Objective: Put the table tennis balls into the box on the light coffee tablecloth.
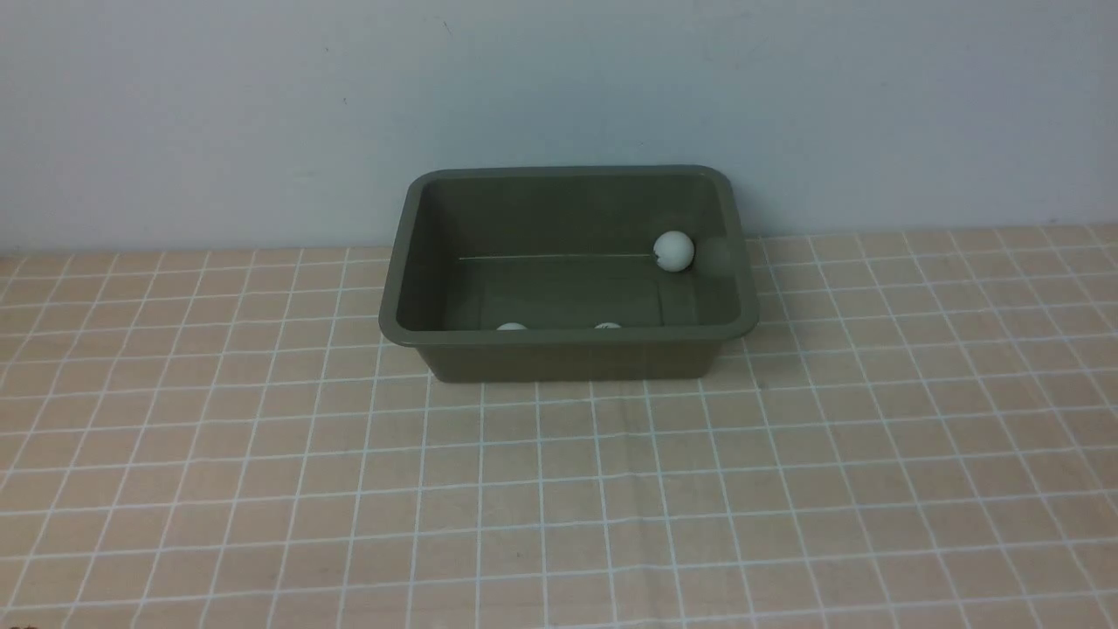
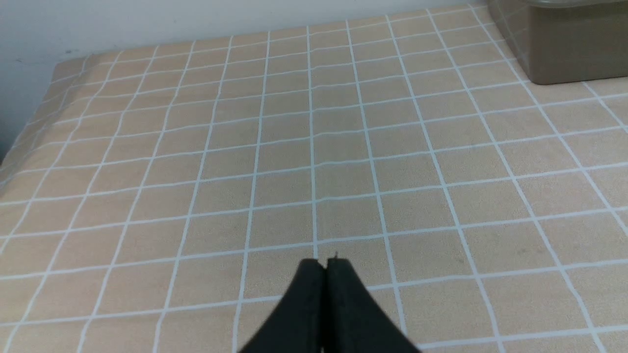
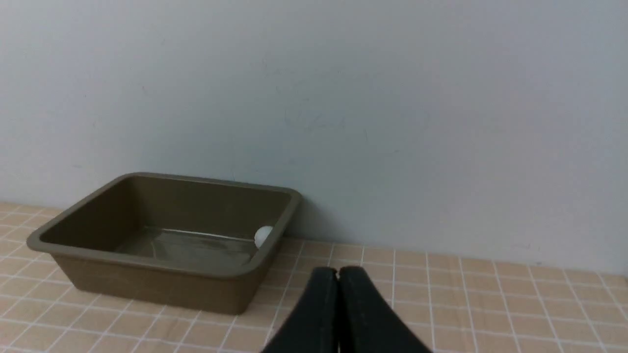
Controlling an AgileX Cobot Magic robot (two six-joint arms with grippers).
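Checked tablecloth (image 1: 262, 489), balls (image 1: 673, 251) inside box (image 1: 568, 354)

two balls (image 1: 512, 327) mostly hidden behind near rim inside box (only tops showing)

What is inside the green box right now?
The box holds three white balls: one fully visible in the far right corner, two showing only their tops above the near rim, which hides the floor there.
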